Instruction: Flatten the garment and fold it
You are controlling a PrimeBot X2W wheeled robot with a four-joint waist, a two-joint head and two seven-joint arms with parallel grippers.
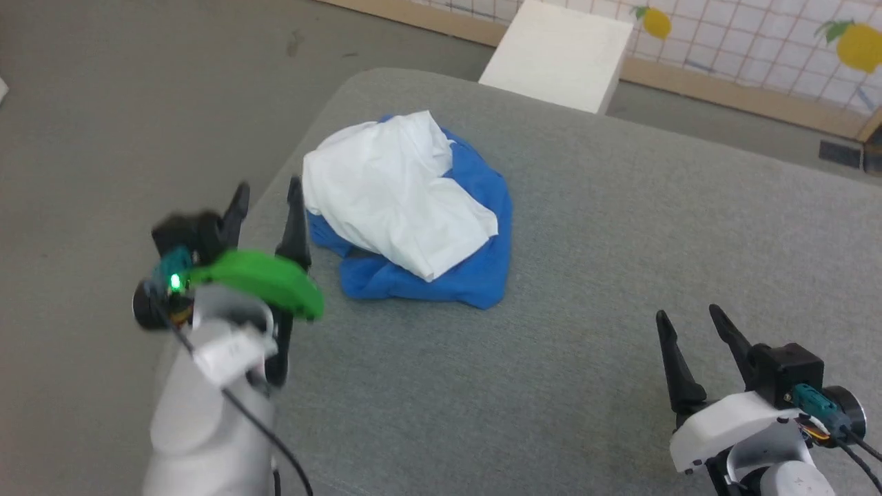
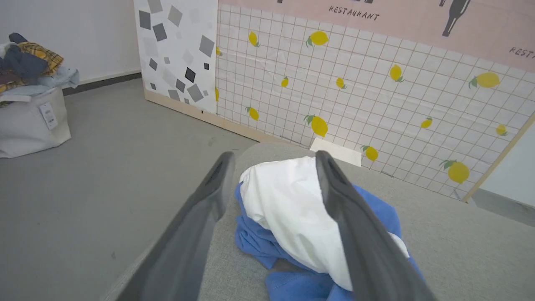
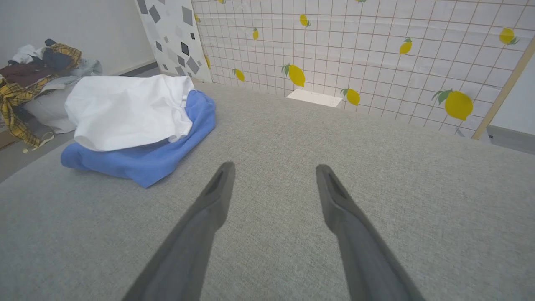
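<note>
The garment point(image 1: 406, 207) lies crumpled in a heap on the grey table point(image 1: 586, 275), white body bunched on top of royal-blue cloth. Its chest print is hidden. My left gripper point(image 1: 269, 189) hovers open just left of the heap near the table's left edge, nothing between its fingers. In the left wrist view the garment point(image 2: 288, 209) sits just beyond the open left gripper point(image 2: 273, 161). My right gripper point(image 1: 689, 313) stands open at the lower right, well away from the cloth. From the right wrist the garment point(image 3: 133, 121) lies far left of the open right gripper point(image 3: 273, 169).
A white box point(image 1: 558, 55) stands on the floor beyond the table's far edge, before a lemon-print panel point(image 2: 376, 83). A white bin point(image 2: 31, 121) heaped with clothes sits on the floor at left. The table surface around the heap is bare grey fabric.
</note>
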